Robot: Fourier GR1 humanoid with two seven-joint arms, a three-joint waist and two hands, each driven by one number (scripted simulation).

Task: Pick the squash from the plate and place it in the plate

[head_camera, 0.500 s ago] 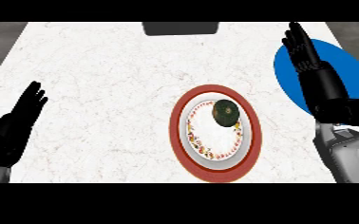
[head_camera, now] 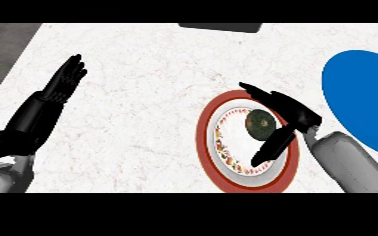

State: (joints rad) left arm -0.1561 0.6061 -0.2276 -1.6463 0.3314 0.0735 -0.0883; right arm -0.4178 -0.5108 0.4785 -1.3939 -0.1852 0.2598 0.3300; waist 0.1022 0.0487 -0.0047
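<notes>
Squash (head_camera: 260,124) first: I've got a small round one, dark green w/ faint paler mottling, sitting on the red-rimmed plate (head_camera: 209,155), upper right part of its white centre. The plate has a wide brick-red rim, then a white well w/ a speckled coloured band round the inside.

My right hand (head_camera: 286,115) is over that plate, forearm coming in from the lower right corner. Fingers are spread, not clenched: one set reaches up-left past the top of the squash, another runs down-left along its right side to the plate's lower centre. So the hand brackets the squash from the right and above. It looks to be touching the squash's right edge, but I can't tell for sure. Nothing's gripped as far as I can see.

Blue plate (head_camera: 354,95) is at the right edge, partly cut off by the frame, just beside the red-rimmed one and close to my right forearm. Marble counter (head_camera: 148,130) lies bare betw. the two sides.

My left hand (head_camera: 63,82) is at the left, well apart, fingers straight and up, resting, holding nothing. Dark slab (head_camera: 220,27) at the top edge, only partly in view.
</notes>
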